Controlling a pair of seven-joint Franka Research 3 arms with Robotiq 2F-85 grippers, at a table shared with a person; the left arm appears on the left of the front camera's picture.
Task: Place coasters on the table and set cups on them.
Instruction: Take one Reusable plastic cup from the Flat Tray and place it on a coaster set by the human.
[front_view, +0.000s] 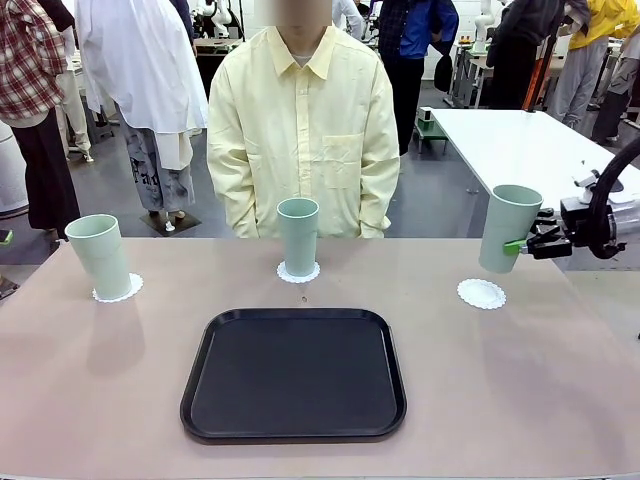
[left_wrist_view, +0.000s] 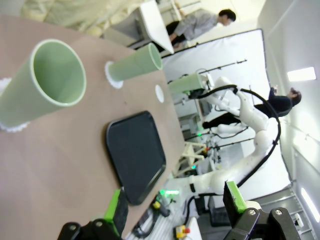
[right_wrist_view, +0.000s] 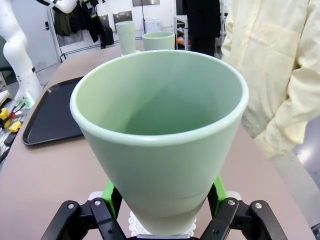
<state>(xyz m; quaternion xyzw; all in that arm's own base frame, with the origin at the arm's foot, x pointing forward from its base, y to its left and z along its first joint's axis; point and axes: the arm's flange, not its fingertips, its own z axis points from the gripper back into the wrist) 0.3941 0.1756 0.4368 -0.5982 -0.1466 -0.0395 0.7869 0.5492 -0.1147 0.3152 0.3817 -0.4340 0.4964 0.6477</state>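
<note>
From my seat behind the arms, nearest me lies a black tray (front_view: 293, 374), bare, in the middle of the beige-pink worktop (front_view: 120, 390). Beyond it, three white lacy coasters sit in a row. The left coaster (front_view: 118, 292) and middle coaster (front_view: 298, 272) each carry an upright mint-green cup: left cup (front_view: 99, 256), middle cup (front_view: 298, 235). The right coaster (front_view: 481, 293) is bare.

My right pincer (front_view: 522, 246) holds the third cup (front_view: 508, 229) clamped near its base, upright with a slight tilt, raised off the worktop. The bare coaster lies just below it and a little toward the tray; I judge the cup must come down and slightly inward.

My left pincer (left_wrist_view: 175, 212) hangs wide and empty, well apart from the cups. A person (front_view: 303, 130) stands at the far side.
</note>
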